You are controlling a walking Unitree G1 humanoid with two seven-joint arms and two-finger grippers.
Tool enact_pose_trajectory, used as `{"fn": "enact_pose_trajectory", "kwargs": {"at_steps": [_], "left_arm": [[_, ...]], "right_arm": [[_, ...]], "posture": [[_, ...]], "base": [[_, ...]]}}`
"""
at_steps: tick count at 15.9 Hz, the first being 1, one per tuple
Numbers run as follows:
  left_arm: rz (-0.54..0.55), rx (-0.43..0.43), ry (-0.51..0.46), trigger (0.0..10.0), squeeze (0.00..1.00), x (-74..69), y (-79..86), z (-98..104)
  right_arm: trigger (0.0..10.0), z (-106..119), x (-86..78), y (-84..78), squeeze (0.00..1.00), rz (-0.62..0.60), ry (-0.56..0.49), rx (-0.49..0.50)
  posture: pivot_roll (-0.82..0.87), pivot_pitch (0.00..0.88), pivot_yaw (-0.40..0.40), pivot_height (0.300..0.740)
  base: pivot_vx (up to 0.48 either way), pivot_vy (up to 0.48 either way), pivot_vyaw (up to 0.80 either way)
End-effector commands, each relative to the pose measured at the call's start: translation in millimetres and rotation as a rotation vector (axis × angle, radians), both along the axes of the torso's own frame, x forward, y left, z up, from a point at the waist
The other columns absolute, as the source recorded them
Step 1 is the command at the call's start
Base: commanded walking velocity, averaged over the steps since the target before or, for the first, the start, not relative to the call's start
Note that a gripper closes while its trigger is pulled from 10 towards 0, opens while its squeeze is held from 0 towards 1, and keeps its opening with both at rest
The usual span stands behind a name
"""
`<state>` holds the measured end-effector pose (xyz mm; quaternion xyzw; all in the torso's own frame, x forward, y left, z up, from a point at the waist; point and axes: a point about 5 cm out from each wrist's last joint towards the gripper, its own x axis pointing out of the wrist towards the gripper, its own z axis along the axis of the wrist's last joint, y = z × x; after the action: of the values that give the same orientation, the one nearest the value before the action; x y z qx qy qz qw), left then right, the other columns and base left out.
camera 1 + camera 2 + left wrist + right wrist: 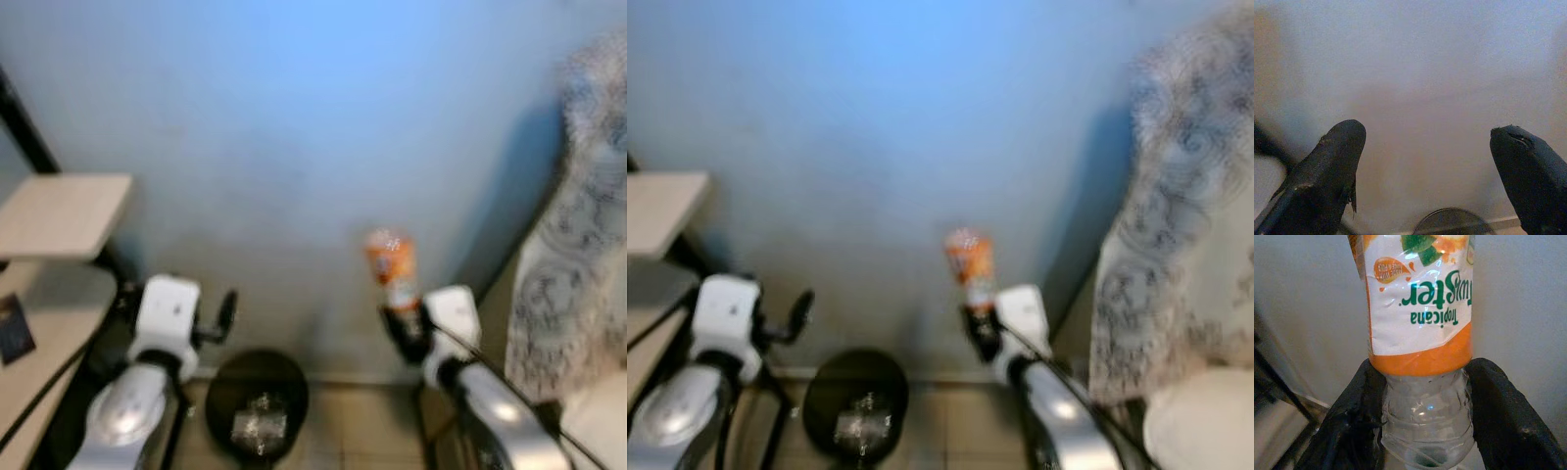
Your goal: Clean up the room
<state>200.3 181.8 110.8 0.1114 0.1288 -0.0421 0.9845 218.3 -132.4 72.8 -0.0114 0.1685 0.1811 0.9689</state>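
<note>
1. Black, round bin point(257, 399) sits on the floor against the blue wall point(294, 147), between my arms, with crumpled shiny litter point(258, 427) inside.
2. My right gripper point(1422, 396) clamps an empty Tropicana bottle point(1420, 323), raised right of the bin.
3. My left gripper point(1425, 161) hangs spread, holding nothing.

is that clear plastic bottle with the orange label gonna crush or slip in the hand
The clear plastic bottle with the orange label looks empty, so probably light. Its thin ribbed wall seems dented where the right hand pinches it, so likely crushable. The smooth plastic could slip if the hold loosens.
</note>
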Motion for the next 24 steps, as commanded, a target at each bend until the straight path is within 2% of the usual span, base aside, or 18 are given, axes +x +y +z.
{"fn": "enact_pose_trajectory", "kwargs": {"at_steps": [1, 5, 10, 11, 12, 17, 22, 24], "left_arm": [[-0.008, -0.008, 0.018, 10.0, 0.00, -1.0, -2.8, -1], [-0.035, 0.006, -0.006, 10.0, 0.00, 0.4, -4.7, -1], [-0.049, -0.011, 0.010, 10.0, 0.00, -2.2, -6.2, -2], [-0.065, -0.022, 0.013, 10.0, 0.00, -2.2, -7.4, -3], [-0.080, -0.023, 0.022, 10.0, 0.00, -2.1, -8.5, -4], [-0.105, -0.032, 0.053, 10.0, 0.00, -2.5, -9.7, -9], [-0.130, -0.047, 0.067, 10.0, 0.00, -3.7, -11.9, -11], [-0.135, -0.051, 0.068, 10.0, 0.00, -3.8, -13.0, -11]], "right_arm": [[10.0, 1, 0.7, -8.8, 0.00, -0.027, -0.001, -0.035], [10.0, -2, 1.2, -7.7, 0.00, -0.018, 0.011, -0.040], [10.0, -4, 1.6, -8.6, 0.00, -0.003, 0.023, -0.052], [10.0, -6, 3.3, -8.3, 0.00, 0.010, 0.020, -0.082], [10.0, -9, 5.5, -9.4, 0.00, -0.001, 0.025, -0.110], [10.0, -10, 11.6, -7.7, 0.00, 0.004, 0.031, -0.121], [10.0, -12, 11.7, -8.2, 0.00, 0.007, 0.045, -0.159], [10.0, -16, 11.0, -12.0, 0.00, -0.024, 0.082, -0.147]], "posture": [[0.06, 0.000, -0.004, 0.740], [0.06, 0.000, -0.011, 0.740], [0.07, 0.000, -0.019, 0.740], [0.07, 0.000, -0.021, 0.740], [0.07, 0.000, -0.023, 0.740], [0.07, 0.000, -0.027, 0.740], [0.07, 0.000, -0.033, 0.740], [0.07, 0.000, -0.033, 0.740]], "base": [[0.000, 0.000, 0.80], [0.000, 0.000, 0.80], [0.000, 0.000, 0.80], [0.000, 0.000, 0.80], [0.000, 0.000, 0.00], [0.000, 0.000, 0.00], [0.266, 0.000, 0.00], [0.300, 0.000, 0.00]]}}
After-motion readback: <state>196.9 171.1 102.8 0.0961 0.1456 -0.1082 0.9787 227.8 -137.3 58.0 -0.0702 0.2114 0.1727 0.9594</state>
